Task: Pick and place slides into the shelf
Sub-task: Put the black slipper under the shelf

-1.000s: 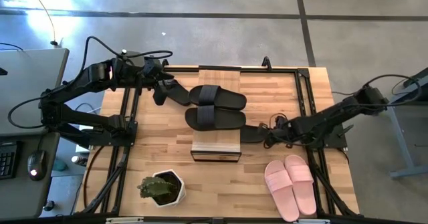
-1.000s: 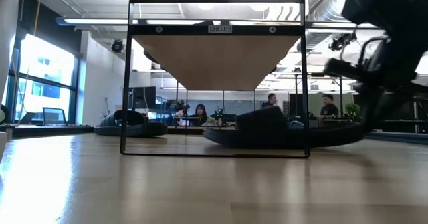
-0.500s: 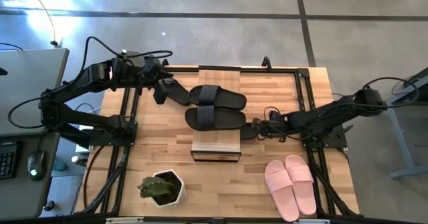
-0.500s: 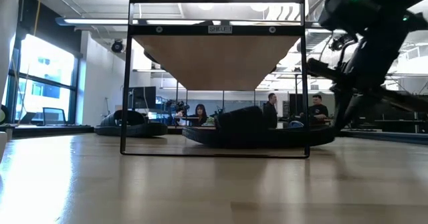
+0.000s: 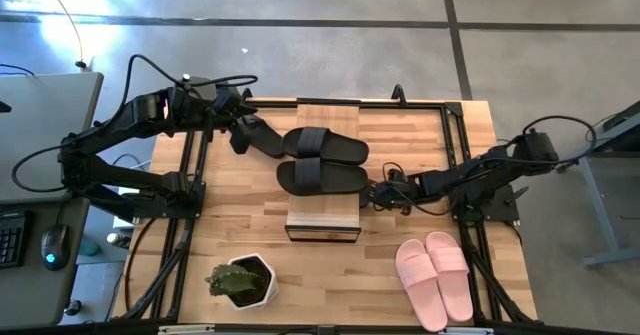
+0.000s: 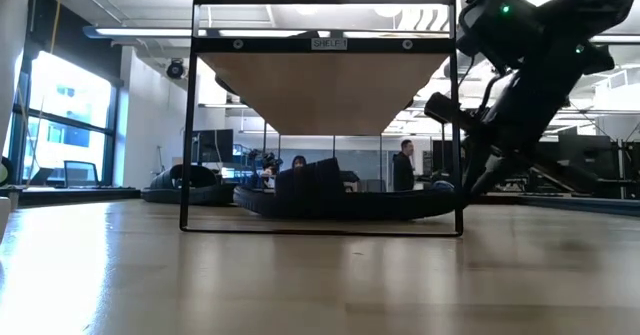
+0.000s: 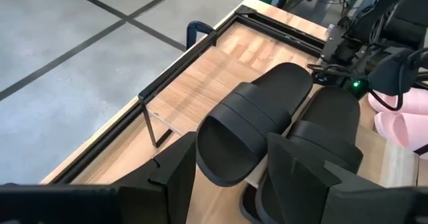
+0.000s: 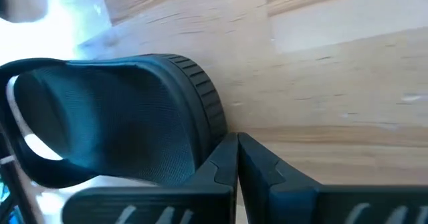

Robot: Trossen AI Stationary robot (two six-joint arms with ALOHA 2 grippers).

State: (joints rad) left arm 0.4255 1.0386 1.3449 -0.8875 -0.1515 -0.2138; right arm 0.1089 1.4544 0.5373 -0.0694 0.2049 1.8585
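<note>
The shelf [image 5: 323, 225] stands mid-table, and two black slides [image 5: 325, 145] [image 5: 322, 178] lie side by side on its plank top. A third black slide [image 6: 330, 197] lies flat beneath the plank, between the frame's legs; in the high view the plank hides it. My right gripper [image 5: 372, 195] is shut, low at the shelf's right side, at that slide's heel end. My left gripper [image 5: 240, 140] hangs open above the left end of the far slide and touches nothing. A pale pink pair [image 5: 435, 275] rests on the table at the near right. My right gripper pushes with its shut fingertips [image 8: 231, 154] against the raised rim of the black slide's heel end [image 8: 212, 127]. The fingers slant down, coming from the table's right side along the slide's length. The slide lies sole down under the shelf's plank.
A potted green plant [image 5: 242, 280] stands near the table's front edge, left of the shelf. A black frame rail [image 5: 455, 145] runs along the table's right part, beside the right arm. Bare wood lies between the shelf and the pink pair.
My right gripper, still shut, has gone toward the table's left edge and a little lower. It has slid the black slide along the table from the shelf's right side to under the plank.
</note>
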